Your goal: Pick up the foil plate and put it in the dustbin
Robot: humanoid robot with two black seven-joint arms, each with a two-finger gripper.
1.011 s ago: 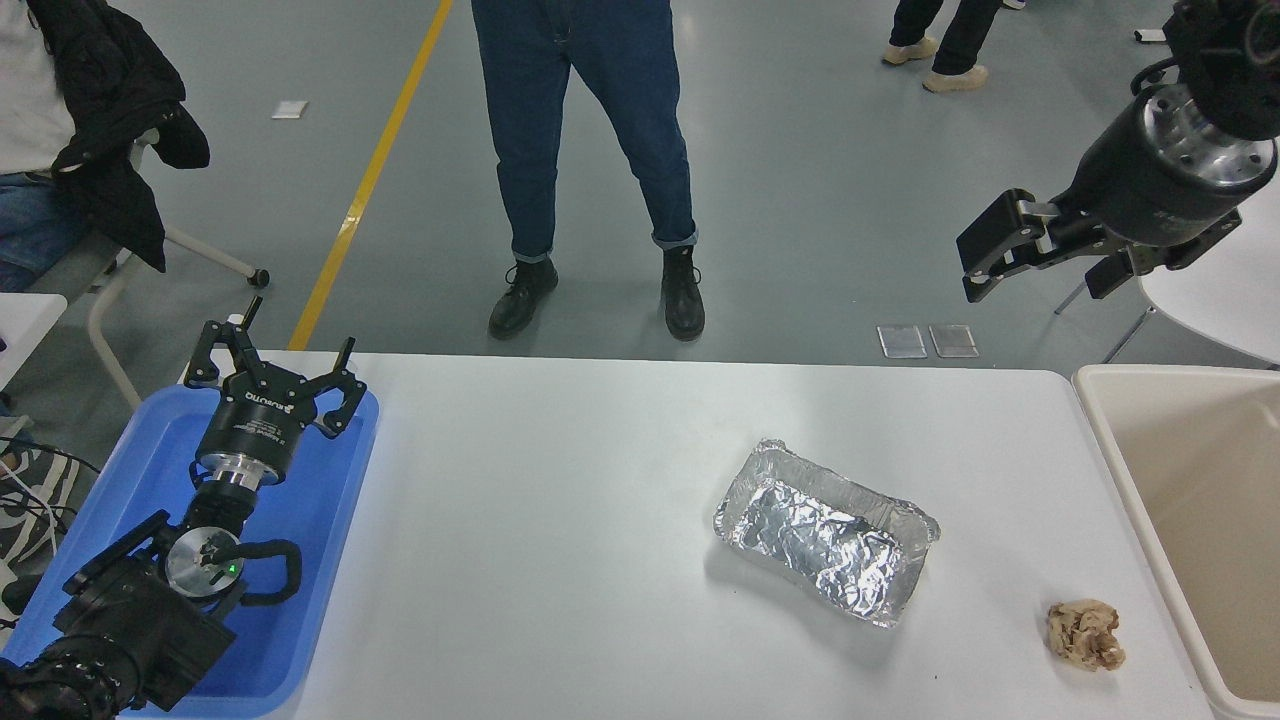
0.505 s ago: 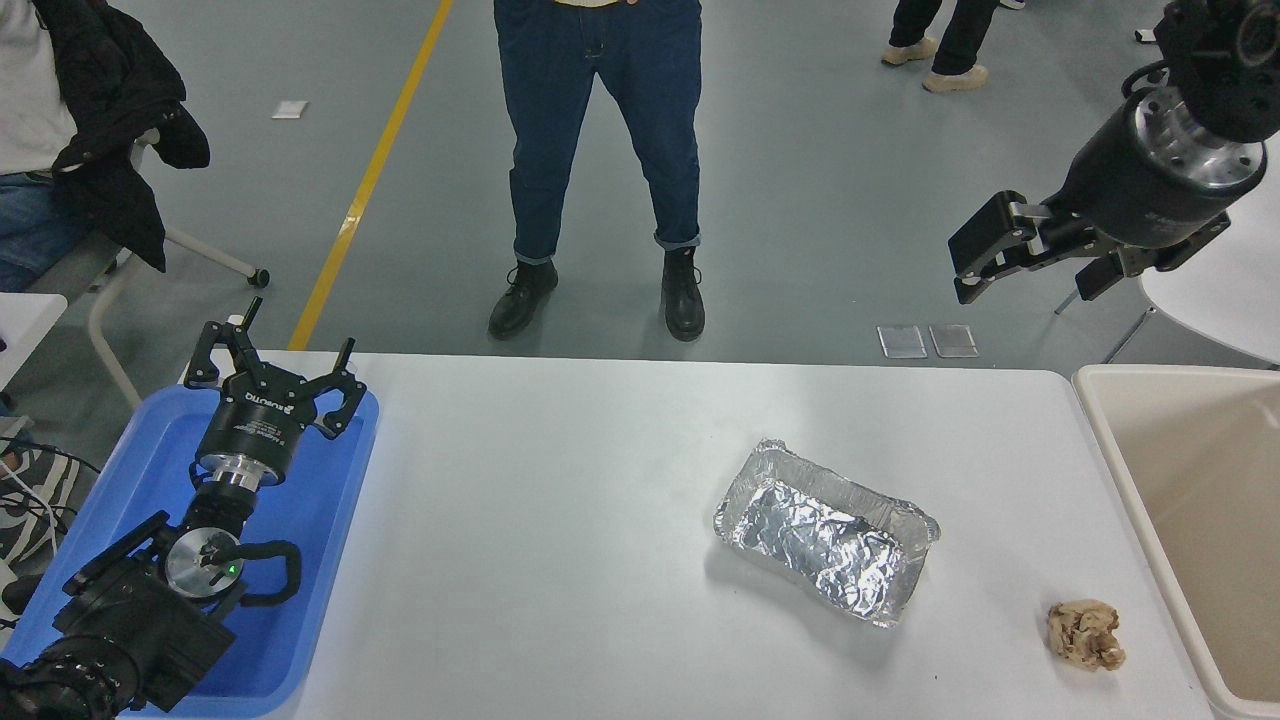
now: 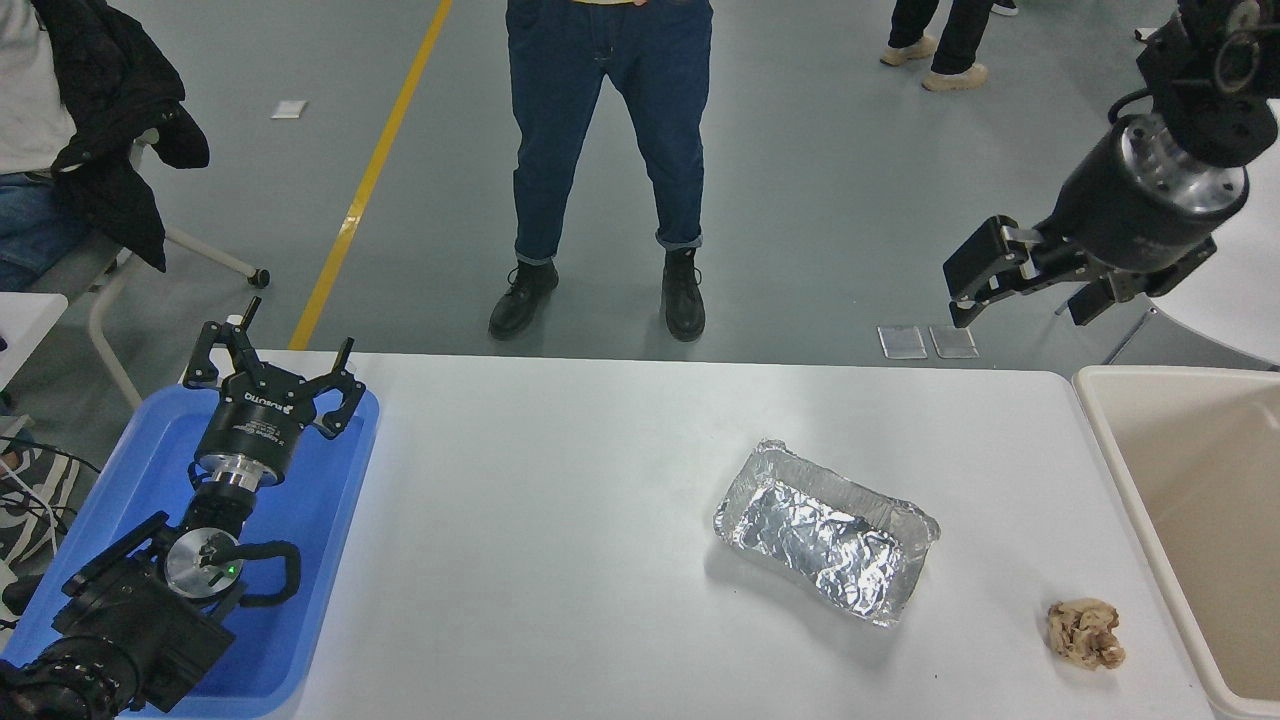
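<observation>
Parked at the lower left, the left gripper [image 3: 268, 372] sits over the blue plastic tray [image 3: 340, 500] with its fingers spread and empty. Right of centre on the white table [image 3: 550, 560], the foil plate [image 3: 826, 532] lies flat and untouched, a crumpled brown paper ball [image 3: 1085, 632] near it toward the dustbin [image 3: 1105, 420]. High at the upper right, the right gripper [image 3: 1020, 295] hangs with fingers parted, holding nothing. Thin foil may buckle or slip if pinched off-centre on the rim.

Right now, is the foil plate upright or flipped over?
Upright. The foil plate rests on the table with its hollow, crinkled inside facing up and its raised rim on top.
</observation>
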